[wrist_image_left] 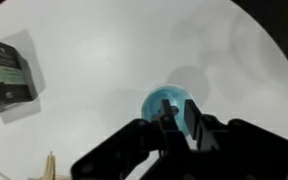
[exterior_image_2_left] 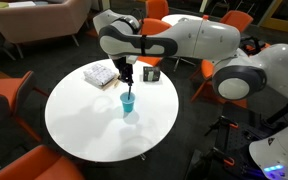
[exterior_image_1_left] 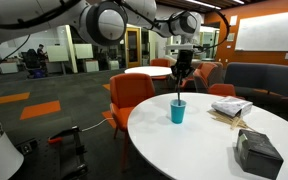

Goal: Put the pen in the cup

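The pen (exterior_image_1_left: 180,90) is being gripped upright between the closed fingers of the gripper (exterior_image_1_left: 182,75), directly above the cup (exterior_image_1_left: 177,112). Its lower end is being held inside the cup. In the wrist view the cup is being looked down into, its blue opening partly covered by the dark fingers (wrist_image_left: 149,132), an angle neither exterior view is offering. In an exterior view the black box (exterior_image_1_left: 257,152), the wooden sticks (exterior_image_1_left: 227,119) and a pale packet (exterior_image_1_left: 230,105) are being shown well apart from the cup on the round white table (exterior_image_1_left: 174,150). Orange chairs (exterior_image_1_left: 132,92) are being seen around the table on grey carpet, in an open office room.
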Robot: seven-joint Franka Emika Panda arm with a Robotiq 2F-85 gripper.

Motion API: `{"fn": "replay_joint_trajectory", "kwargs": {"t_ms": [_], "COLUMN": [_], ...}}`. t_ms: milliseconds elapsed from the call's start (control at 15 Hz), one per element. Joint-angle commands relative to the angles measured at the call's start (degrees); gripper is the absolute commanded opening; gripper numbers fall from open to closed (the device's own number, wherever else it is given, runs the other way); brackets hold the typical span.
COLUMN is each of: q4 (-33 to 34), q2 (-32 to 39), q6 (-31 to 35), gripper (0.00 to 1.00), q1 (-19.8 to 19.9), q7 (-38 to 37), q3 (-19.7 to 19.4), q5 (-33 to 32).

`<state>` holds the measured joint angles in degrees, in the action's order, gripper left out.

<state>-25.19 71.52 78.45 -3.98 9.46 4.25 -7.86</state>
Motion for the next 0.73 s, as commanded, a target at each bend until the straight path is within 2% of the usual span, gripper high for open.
{"fn": "replay_joint_trajectory", "kwargs": {"t_ms": [0,467,667], "q4": [-0.9,-1.0,-0.6], "q2": [-0.7,-1.7,-2.6], "q6": [1.0,-0.4,-0.8], "gripper": [0.44,1.00,1.00], "q1": [-0.4,-1.0,-1.4], "q7": [-0.1,0.0,0.6], "q3": [-0.8,-1.2,-1.4], "q5": [-0.9,-1.2,-1.5]}}
